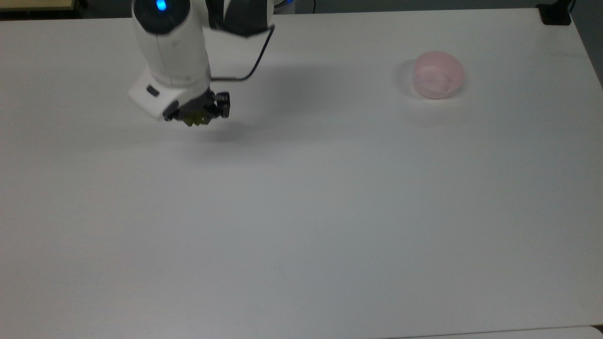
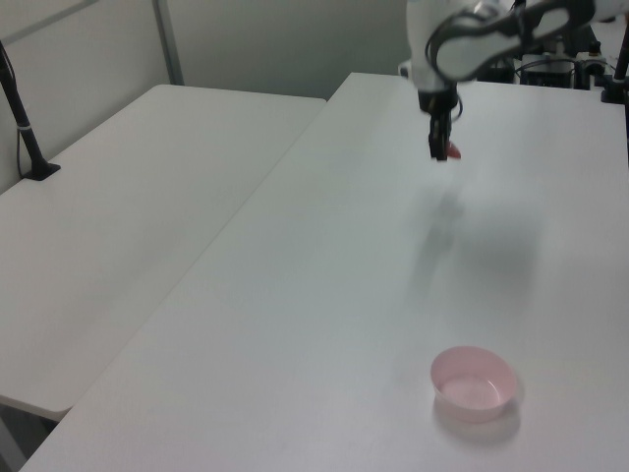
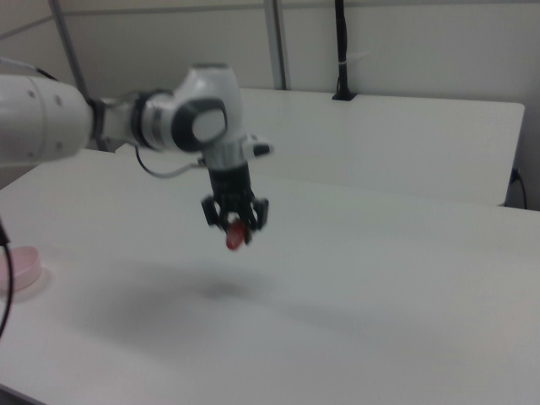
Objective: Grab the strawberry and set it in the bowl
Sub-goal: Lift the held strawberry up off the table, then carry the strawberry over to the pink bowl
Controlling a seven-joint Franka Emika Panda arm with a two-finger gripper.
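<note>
My gripper [image 1: 195, 114] [image 2: 439, 149] [image 3: 235, 229] hangs well above the white table [image 1: 301, 212], shut on the strawberry. The strawberry [image 3: 234, 238] [image 2: 450, 150] is small and red; in the top view its green leaf cap [image 1: 194, 120] peeks out below the fingers. Its shadow lies on the table beneath. The pale pink bowl [image 1: 438, 75] [image 2: 473, 382] [image 3: 18, 267] stands apart, far toward the top view's right, with nothing in it.
A second white table [image 2: 118, 226] adjoins on the left view's left, with a black post [image 2: 22, 118] on it. A black block [image 1: 555, 14] sits at the table's far right corner in the top view. The arm's cable [image 1: 254, 66] loops beside the wrist.
</note>
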